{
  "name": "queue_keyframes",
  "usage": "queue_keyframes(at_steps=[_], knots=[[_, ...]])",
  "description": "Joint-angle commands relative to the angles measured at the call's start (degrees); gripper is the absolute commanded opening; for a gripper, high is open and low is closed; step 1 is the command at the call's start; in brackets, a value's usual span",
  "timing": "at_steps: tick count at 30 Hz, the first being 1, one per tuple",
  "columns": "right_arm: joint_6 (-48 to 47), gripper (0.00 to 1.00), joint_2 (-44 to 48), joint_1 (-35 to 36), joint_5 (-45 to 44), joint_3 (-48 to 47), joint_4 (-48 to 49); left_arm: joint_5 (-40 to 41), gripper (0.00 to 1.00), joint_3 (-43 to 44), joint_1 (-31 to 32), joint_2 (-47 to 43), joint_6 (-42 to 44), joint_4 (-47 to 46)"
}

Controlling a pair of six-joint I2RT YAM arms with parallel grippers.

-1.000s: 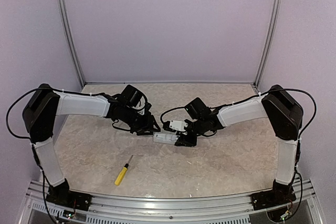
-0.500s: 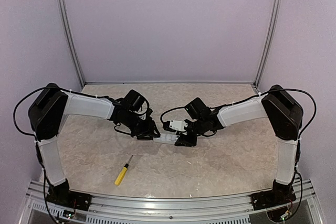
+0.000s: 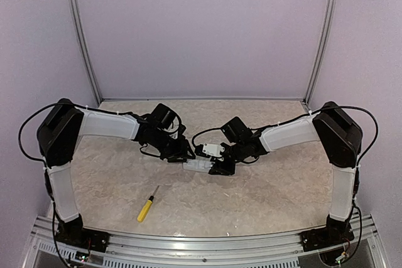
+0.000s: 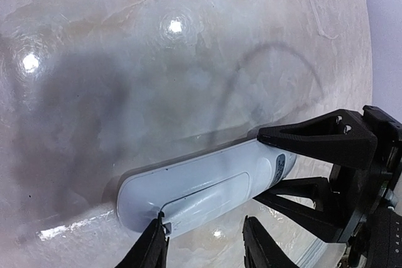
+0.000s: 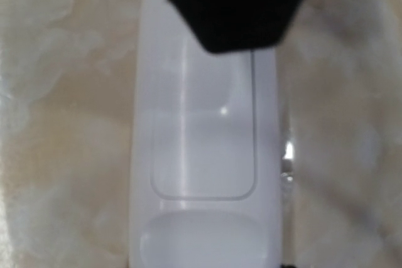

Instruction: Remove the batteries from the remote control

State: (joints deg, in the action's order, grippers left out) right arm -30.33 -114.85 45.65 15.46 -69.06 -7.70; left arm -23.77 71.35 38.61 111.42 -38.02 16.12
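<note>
Centrally, remote control pinched by right end effector, left end effector spread at opposite end

Pale lilac walls are seen all around, split by two metal posts. Below, a beige marbled tabletop is caught with glossy glare spots.

1. The remote control is smooth white plastic with a soft sheen.
2. The bench is glossy and marble-patterned, showing bright glare spots.
3. My jaws look like matt black plastic.
4. The screwdriver has a yellow plastic-looking handle.
</note>
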Motion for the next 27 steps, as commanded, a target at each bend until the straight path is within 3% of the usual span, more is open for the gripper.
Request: queue_keyframes(at_steps=[1, 14, 27], knots=[[0.3, 0.05, -2.4, 0.4, -0.3, -0.3, -0.7, -0.6, 0.41, 1.5, 0.3, 2.1, 1.4, 0.5], [0.3, 0.05, -2.9, 0.5, -0.3, -0.6, -0.6, 0.5, 0.41, 1.8, 0.7, 2.0, 2.4, 3.5], [0.4, 0.05, -2.8, 0.4, -0.4, -0.8, -0.4, -9.6, 0.41, 2.5, 1.9, 5.4, 0.0, -2.8]])
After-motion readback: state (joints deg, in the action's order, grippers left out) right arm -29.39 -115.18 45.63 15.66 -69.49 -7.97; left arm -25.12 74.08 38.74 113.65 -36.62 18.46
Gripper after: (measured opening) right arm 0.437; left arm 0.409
